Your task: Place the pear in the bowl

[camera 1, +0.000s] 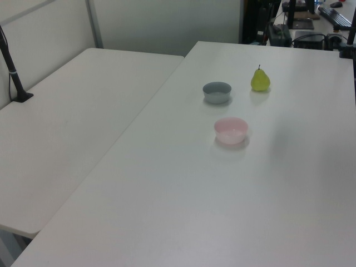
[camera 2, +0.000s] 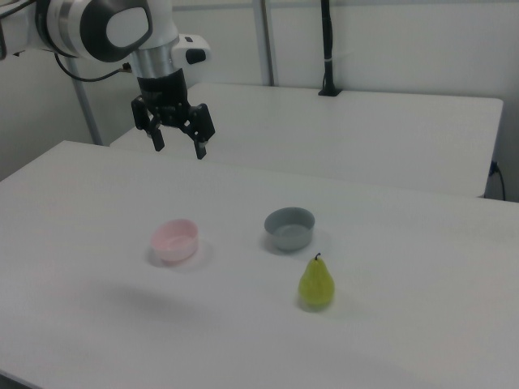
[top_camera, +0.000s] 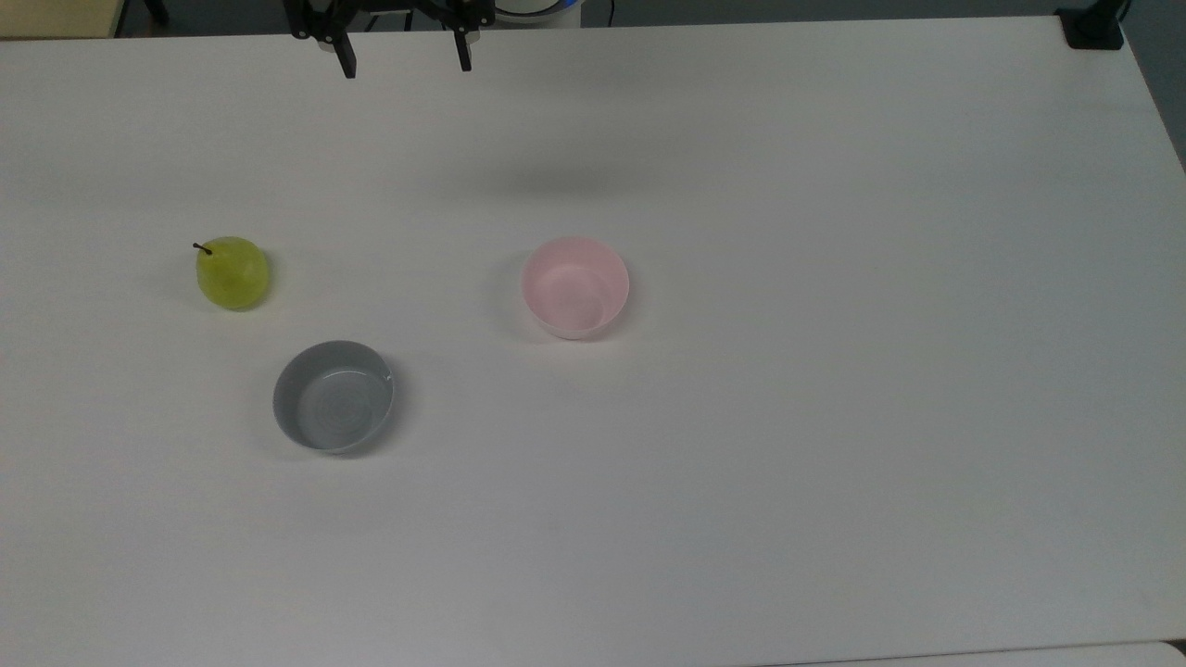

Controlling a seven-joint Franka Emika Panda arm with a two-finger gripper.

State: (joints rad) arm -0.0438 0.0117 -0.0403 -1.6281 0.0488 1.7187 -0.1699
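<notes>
Tool (camera 2: pixel 179 146) hung high w/ fingers spread wide, holding nothing. Pear (top_camera: pixel 233 272) stood upright on the bench (top_camera: pixel 834 417), apart from the pink bowl (top_camera: pixel 574 286) & grey bowl (top_camera: pixel 333 396).

We count one pear (top_camera: pixel 233 272), at the top view's left, and two bowls: one pink bowl (top_camera: pixel 574 286) near centre, one grey bowl (top_camera: pixel 333 396) at lower left. One claw (top_camera: pixel 405 55) hangs at the top edge.

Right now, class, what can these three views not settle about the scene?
1. End effector in the top view: everything above the fingers is cut by the top edge.
2. Pear and pink bowl: undersides hidden by their own bodies.
3. Grey bowl: far outer wall hidden in the right view.
</notes>
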